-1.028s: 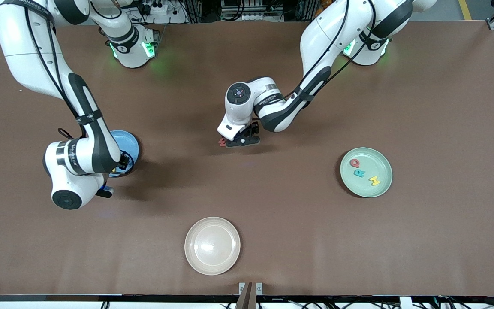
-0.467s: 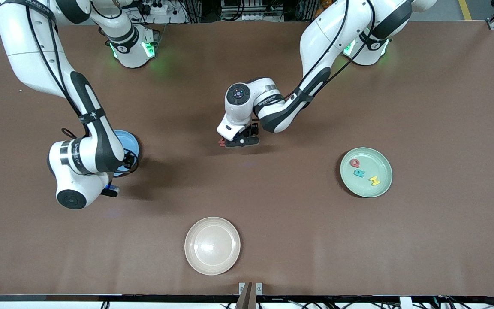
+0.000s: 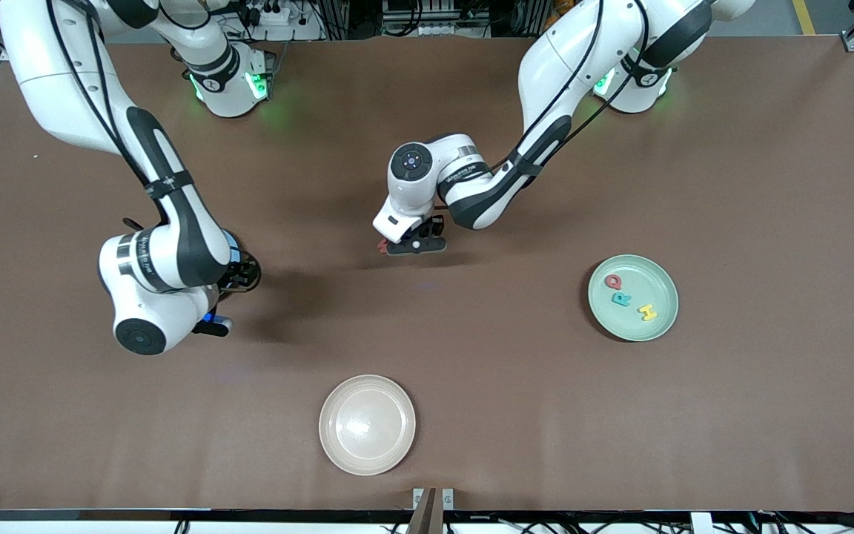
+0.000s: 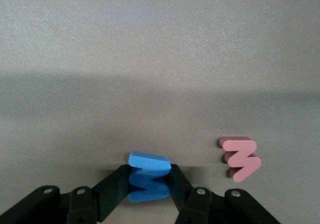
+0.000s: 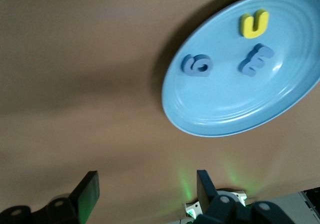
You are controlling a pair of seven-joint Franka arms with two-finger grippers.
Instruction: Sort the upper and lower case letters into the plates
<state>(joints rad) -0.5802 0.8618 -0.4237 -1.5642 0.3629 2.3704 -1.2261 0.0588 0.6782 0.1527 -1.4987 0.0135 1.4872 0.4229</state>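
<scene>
My left gripper [image 4: 149, 183] is shut on a blue zigzag letter [image 4: 149, 161] low over the middle of the table [image 3: 471, 356]. A red letter [image 4: 241, 158] of the same shape lies beside it [image 3: 382, 245]. The mint green plate [image 3: 664, 285] toward the left arm's end holds a red Q [image 3: 612, 282], a teal R [image 3: 622, 299] and a yellow H [image 3: 647, 312]. The blue plate [image 5: 220, 119] holds a yellow u [image 5: 254, 23] and two blue letters [image 5: 196, 65] [image 5: 255, 59]. My right gripper [image 5: 145, 189] is open and empty over bare table beside that plate.
A cream-beige plate [image 3: 367, 424] with nothing in it sits near the table's front edge. In the front view the right arm's wrist [image 3: 164, 271] covers most of the blue plate.
The left gripper's fingers have closed onto the blue letter. The right arm has drawn off the blue plate toward the middle of the table, its fingers spreading wider.
</scene>
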